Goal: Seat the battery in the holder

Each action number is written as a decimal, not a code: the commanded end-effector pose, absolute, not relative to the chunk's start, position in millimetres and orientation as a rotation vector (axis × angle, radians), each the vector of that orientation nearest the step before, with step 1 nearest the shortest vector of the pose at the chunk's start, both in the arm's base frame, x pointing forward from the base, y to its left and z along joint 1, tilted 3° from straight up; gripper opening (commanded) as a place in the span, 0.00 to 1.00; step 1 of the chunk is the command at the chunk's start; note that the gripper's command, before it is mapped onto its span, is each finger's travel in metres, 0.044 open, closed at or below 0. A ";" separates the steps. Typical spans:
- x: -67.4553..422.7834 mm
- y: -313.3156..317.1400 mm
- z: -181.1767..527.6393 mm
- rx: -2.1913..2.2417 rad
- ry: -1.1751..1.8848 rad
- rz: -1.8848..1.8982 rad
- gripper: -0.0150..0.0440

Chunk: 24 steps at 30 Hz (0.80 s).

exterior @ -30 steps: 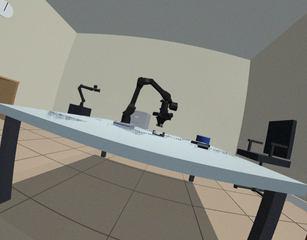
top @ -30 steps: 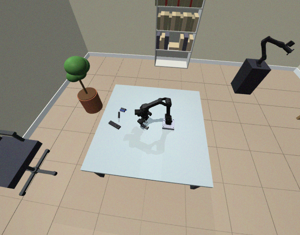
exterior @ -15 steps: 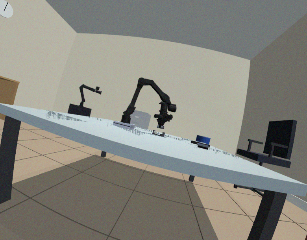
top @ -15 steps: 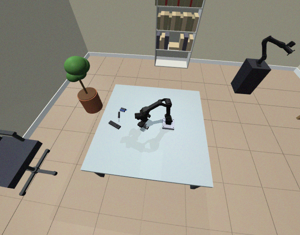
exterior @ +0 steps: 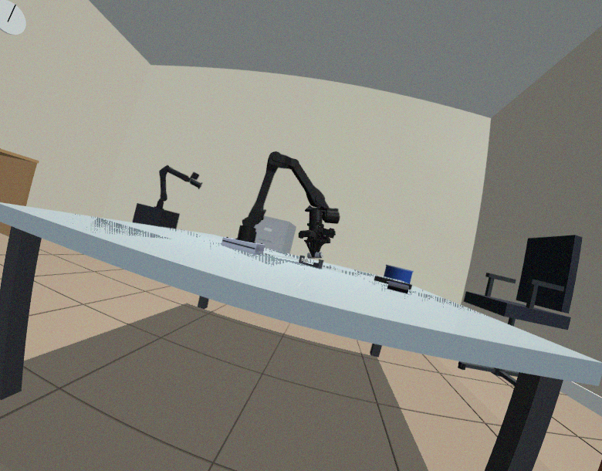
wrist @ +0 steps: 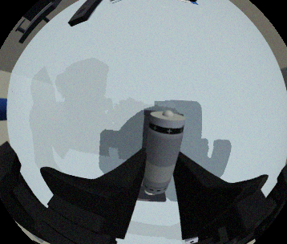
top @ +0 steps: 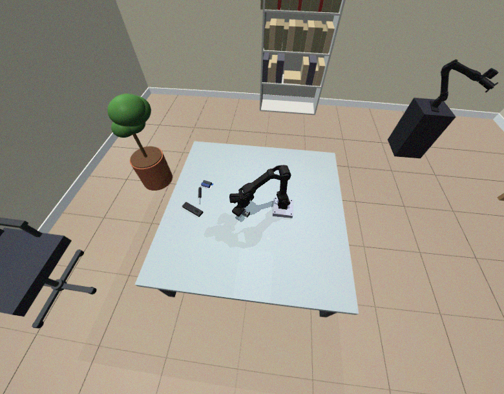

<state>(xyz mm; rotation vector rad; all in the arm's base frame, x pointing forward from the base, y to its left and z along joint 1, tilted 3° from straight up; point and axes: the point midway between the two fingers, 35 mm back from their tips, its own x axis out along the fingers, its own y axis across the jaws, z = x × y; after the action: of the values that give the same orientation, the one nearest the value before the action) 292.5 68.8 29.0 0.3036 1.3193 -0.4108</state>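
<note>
My gripper is low over the table, shut on the battery. The battery is a grey cylinder; its plus-marked terminal end with a light nub points away from the fingers, towards the top of the wrist view, and its other end lies between the fingers. The small dark holder is on the table directly below the gripper, mostly hidden by battery and fingers in the wrist view. The spring and lip cannot be made out. Whether battery and holder touch is unclear.
A black remote-like bar, a thin screwdriver and a small blue-and-black item lie beyond the gripper, towards the table's left edge in the top view. The arm's pale base plate is on the other side.
</note>
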 end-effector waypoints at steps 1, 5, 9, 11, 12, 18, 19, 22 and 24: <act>293.0 68.6 28.0 0.300 1.291 -0.419 0.40; 292.1 69.4 25.1 0.289 1.259 -0.424 0.40; 291.2 70.2 22.3 0.279 1.227 -0.428 0.40; 290.6 70.5 21.1 0.275 1.211 -0.430 0.40; 290.4 70.7 20.4 0.272 1.202 -0.432 0.40; 288.6 71.7 17.0 0.260 1.153 -0.438 0.40; 288.2 71.9 16.5 0.258 1.145 -0.439 0.40; 287.2 72.3 15.0 0.253 1.120 -0.443 0.40; 286.5 72.5 14.2 0.249 1.104 -0.446 0.40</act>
<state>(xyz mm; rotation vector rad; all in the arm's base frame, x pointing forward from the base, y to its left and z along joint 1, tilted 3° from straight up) 287.1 72.9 14.4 0.2501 1.1284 -0.4376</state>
